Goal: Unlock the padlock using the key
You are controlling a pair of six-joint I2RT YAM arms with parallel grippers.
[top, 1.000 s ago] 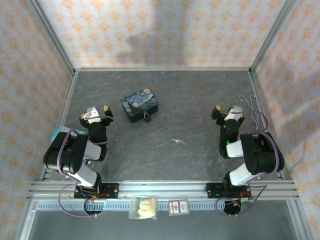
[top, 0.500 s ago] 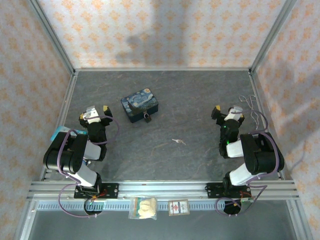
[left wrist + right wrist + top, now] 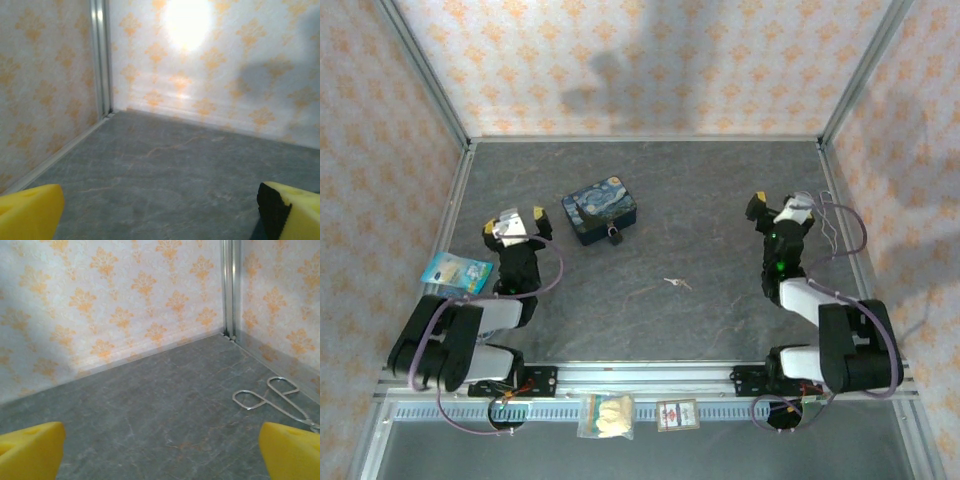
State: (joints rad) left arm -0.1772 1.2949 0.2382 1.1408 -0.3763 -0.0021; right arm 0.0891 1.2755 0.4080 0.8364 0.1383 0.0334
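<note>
The left pincer (image 3: 513, 221) and the right pincer (image 3: 782, 207) are both wide apart, holding nothing. The padlock (image 3: 614, 235) sits at the blue box's (image 3: 599, 208) near edge. The key (image 3: 676, 284) lies on the desk (image 3: 700, 190) between the arms.

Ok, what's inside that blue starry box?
Its contents are hidden: the blue box looks closed, with the padlock at its near edge. The key lies apart on the table.

Padlock (image 3: 614, 235) hanging on box front; key (image 3: 675, 284) flat mid-table.
</note>
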